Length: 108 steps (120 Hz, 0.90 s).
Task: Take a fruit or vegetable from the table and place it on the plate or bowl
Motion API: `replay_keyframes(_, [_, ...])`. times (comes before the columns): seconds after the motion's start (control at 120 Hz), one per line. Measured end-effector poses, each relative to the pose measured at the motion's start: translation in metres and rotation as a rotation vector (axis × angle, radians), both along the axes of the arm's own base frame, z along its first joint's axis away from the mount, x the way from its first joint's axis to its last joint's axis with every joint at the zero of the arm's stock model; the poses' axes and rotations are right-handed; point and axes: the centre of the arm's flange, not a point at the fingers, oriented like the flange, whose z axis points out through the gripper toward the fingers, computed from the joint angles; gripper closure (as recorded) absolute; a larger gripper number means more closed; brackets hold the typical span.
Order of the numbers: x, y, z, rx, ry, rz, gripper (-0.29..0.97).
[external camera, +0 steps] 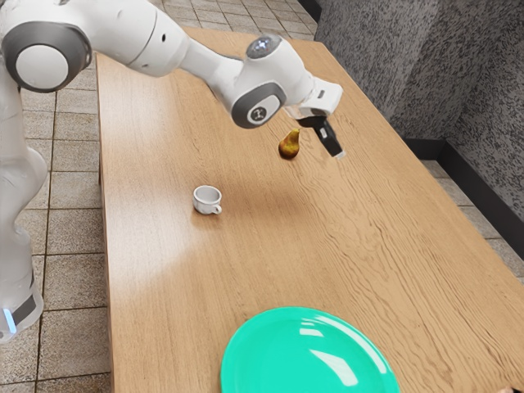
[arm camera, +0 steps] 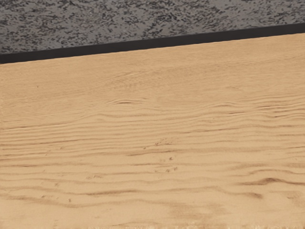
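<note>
Tabletop [external camera: 344, 237] of pale wood carries three things, one of each. Our one arm [external camera: 205, 57] comes in from the exterior view's upper left and stretches over the far half, with the wrist bent down toward the wood. One green plate [external camera: 307, 356] lies at the near edge, well apart from the rest. One white cup [external camera: 206, 199] stands upright near the middle. One pear [external camera: 288, 145] stands on the far half, long axis upright, narrow end up. Our gripper [external camera: 330, 137] hangs just beside it, on the exterior view's right; we cannot tell whether it is wide or narrow.
</note>
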Motion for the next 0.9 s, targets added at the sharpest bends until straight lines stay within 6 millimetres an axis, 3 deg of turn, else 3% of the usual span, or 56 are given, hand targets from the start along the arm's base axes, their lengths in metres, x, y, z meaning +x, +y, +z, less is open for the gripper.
replay_keyframes(0.083, [0.007, 0.012, -0.006, 0.040, 0.023, 0.019, 0.00])
replay_keyframes(0.225, [-0.006, 0.089, -0.007, 0.062, 0.039, 0.147, 0.00])
replay_keyframes(0.3, [-0.012, 0.110, -0.006, 0.064, 0.042, 0.185, 0.00])
replay_keyframes(0.508, [-0.011, 0.108, -0.007, 0.062, 0.047, 0.191, 0.00])
replay_keyframes(0.725, [-0.024, 0.146, -0.007, 0.051, 0.049, 0.267, 0.00])
replay_keyframes(0.8, [-0.025, 0.139, -0.003, 0.044, 0.041, 0.255, 0.00])
replay_keyframes(0.9, [-0.031, 0.116, 0.005, 0.018, 0.026, 0.207, 0.00])
